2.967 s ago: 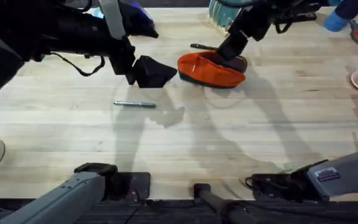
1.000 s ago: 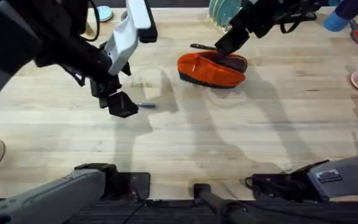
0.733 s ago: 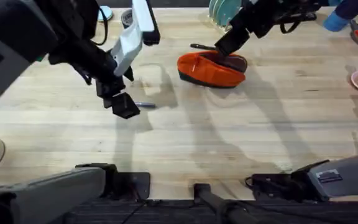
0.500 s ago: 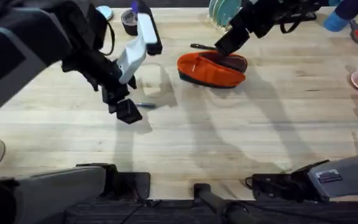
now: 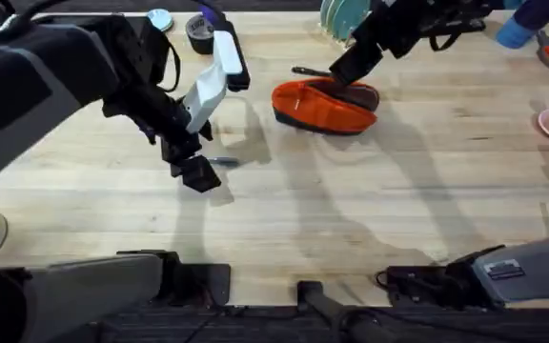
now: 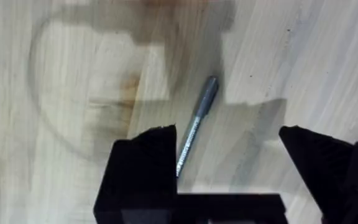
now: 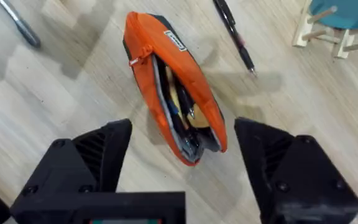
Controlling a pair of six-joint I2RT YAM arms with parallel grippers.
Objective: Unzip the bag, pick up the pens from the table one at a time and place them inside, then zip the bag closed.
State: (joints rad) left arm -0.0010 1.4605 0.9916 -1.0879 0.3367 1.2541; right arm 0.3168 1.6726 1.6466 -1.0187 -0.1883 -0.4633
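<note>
Lowered further: left gripper (image 6: 225,177) spread wide over silver pen (image 6: 196,124); two pens, one unzipped bag (image 7: 174,118); right gripper (image 7: 182,165) open above

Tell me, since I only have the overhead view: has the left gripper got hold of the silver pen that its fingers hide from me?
Observer: No. In the left wrist view the silver pen lies flat on the table, ungripped, between the open fingers of the left gripper.
Operator: Is the bag unzipped?
Observer: Yes. The right wrist view shows the bag gaping at the zipper, with items inside.
Operator: And the right gripper?
Observer: The right gripper is open over the bag, holding nothing.
</note>
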